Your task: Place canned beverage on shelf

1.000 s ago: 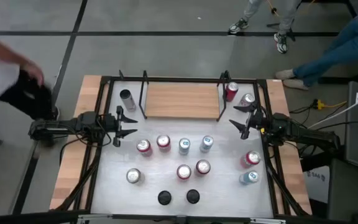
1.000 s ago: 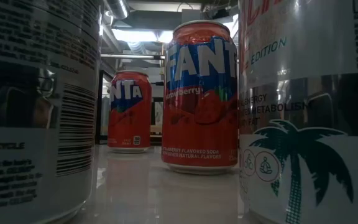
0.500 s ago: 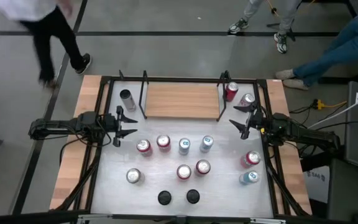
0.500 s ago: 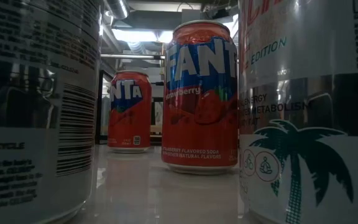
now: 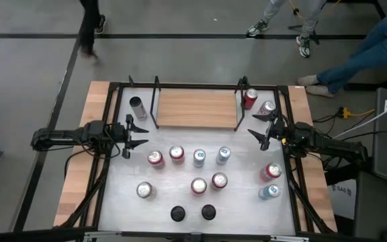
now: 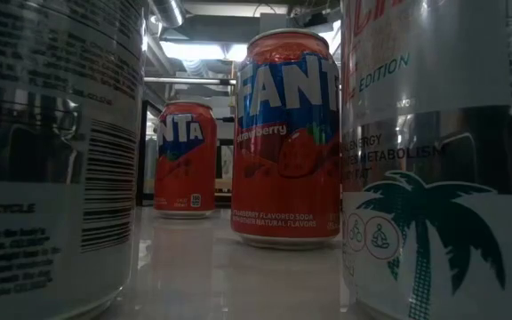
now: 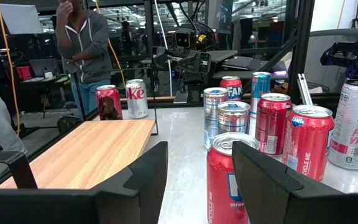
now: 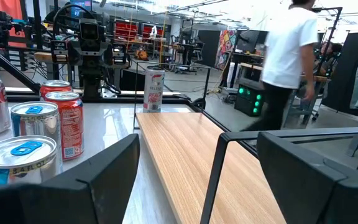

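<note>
At the near edge of the table [image 5: 113, 202] stand two dark-topped cans [image 5: 193, 213], apart from each other. Beyond them stand the silver-topped can [image 5: 144, 190] and two red cans [image 5: 209, 183], then a row of four cans [image 5: 187, 156] in front of the shelf [image 5: 197, 109]. None of these cans has shifted over the last second.

The left end effector [image 5: 138, 135] sits at the table's left side, level with the shelf's front edge. Its fingers are partly open and hold nothing; the nearest red can [image 7: 227, 177] stands just ahead of them, apparently untouched. The right end effector [image 5: 261, 131] mirrors it at the right side, fingers spread wide and empty. Neither arm has moved.

The shelf board is bare. Three cans stand off its ends: a slim can [image 5: 137, 105] to the left, a red can [image 5: 250, 99] and a silver can [image 5: 267, 107] to the right.

The only change is beyond the table: a person [image 5: 91, 23] has walked across the floor [image 5: 180, 17]. No can has been grasped, so placement has not begun.
</note>
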Robot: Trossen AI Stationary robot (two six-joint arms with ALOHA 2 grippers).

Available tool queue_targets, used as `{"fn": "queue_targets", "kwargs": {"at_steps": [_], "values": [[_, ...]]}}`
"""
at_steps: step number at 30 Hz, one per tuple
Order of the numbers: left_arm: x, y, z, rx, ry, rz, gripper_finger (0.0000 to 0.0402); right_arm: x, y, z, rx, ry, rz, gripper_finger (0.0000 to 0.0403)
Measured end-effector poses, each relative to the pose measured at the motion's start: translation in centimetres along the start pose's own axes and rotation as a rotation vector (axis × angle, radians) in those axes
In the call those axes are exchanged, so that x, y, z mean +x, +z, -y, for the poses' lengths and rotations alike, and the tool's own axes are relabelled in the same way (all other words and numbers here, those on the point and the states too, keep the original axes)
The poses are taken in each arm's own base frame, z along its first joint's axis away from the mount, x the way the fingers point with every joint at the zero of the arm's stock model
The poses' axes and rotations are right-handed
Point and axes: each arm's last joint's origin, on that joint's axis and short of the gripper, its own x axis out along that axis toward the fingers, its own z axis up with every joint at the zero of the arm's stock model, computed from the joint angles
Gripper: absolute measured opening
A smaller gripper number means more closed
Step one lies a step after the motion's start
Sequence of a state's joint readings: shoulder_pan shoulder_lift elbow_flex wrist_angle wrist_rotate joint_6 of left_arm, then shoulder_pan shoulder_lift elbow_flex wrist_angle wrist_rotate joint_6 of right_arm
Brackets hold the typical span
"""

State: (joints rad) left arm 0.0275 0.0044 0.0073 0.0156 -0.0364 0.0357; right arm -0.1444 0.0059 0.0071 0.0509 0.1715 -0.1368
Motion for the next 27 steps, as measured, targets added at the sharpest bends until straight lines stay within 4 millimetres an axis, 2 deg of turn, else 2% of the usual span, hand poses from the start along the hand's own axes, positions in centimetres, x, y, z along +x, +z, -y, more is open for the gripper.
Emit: {"fn": "queue_targets", "kwargs": {"at_steps": [16, 27], "values": [[0.00, 0.00, 0.00, 0.000, 0.000, 0.000, 0.0174, 0.00, 0.04, -0.01, 0.004, 0.006, 0.005, 0.0317], [0.00, 0.00, 0.00, 0.000, 0.000, 0.000, 0.0174, 0.00, 0.04, -0.15, 0.203, 0.051, 0.005, 0.0317]]}}
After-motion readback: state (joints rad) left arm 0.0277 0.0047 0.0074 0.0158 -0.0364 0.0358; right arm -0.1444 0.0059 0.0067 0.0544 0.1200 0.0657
